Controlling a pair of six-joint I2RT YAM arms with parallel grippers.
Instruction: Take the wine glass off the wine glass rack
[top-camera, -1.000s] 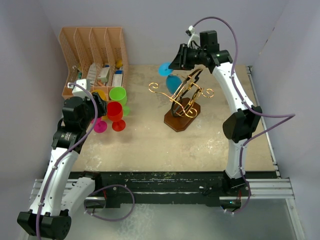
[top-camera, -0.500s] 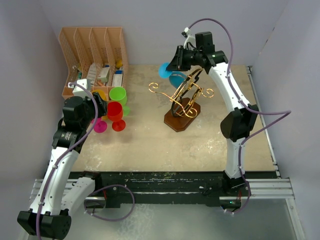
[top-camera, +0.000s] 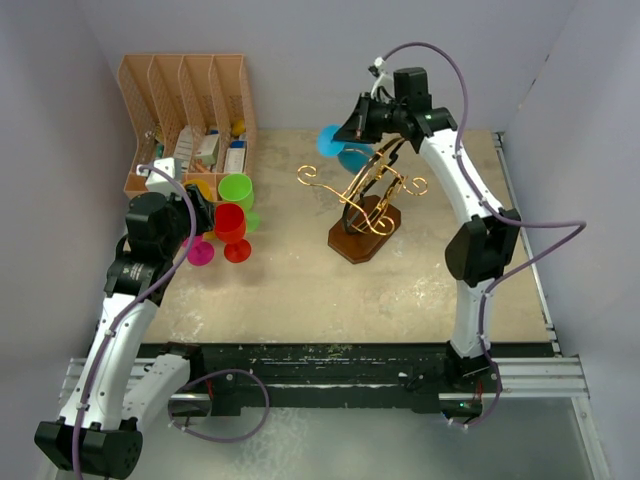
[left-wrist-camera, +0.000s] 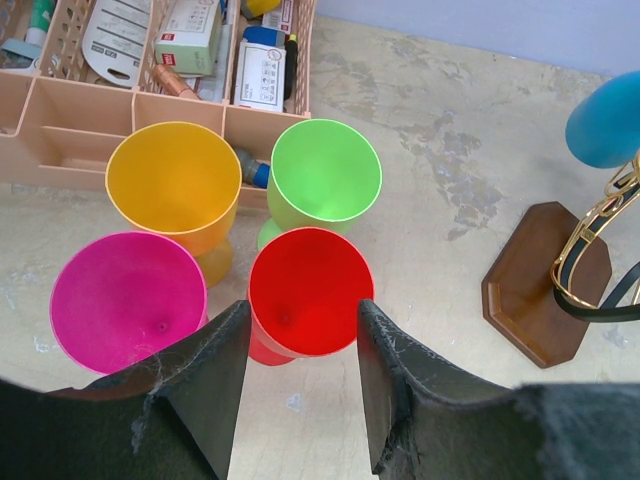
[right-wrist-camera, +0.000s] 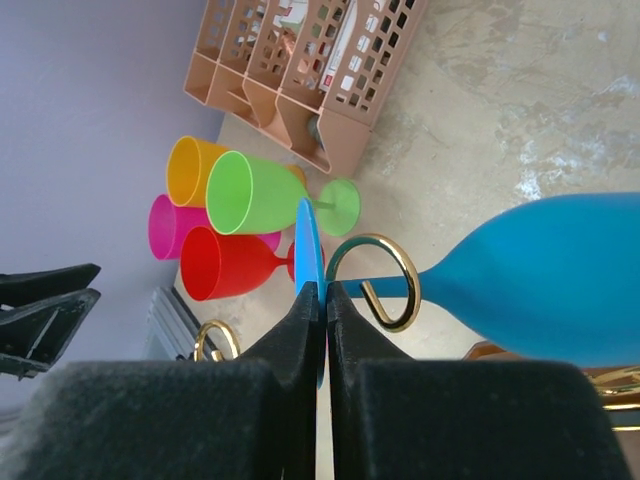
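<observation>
1. Wine glass (right-wrist-camera: 540, 285): blue, opaque, tipped on its side at the 11 o'clock end of the wine glass rack (top-camera: 365, 195), lifted off the tabletop (top-camera: 300, 290). Its stem crosses a gold scroll end, but it is unclear whether it sits inside the curl.
2. Right tool (right-wrist-camera: 322, 290): clenched on the thin rim of the glass's foot disc, seen edge-on.
3. Left tool (left-wrist-camera: 300, 320): released, jaws spread above a red cup (left-wrist-camera: 310, 285), well apart from the rack.
4. Handling, judged: likely plastic, so light, stiff and smooth-skinned. A rim pinch may let the bowl swing. The stem just by the foot looks like the steadier hold. The wire could snag the stem.
</observation>
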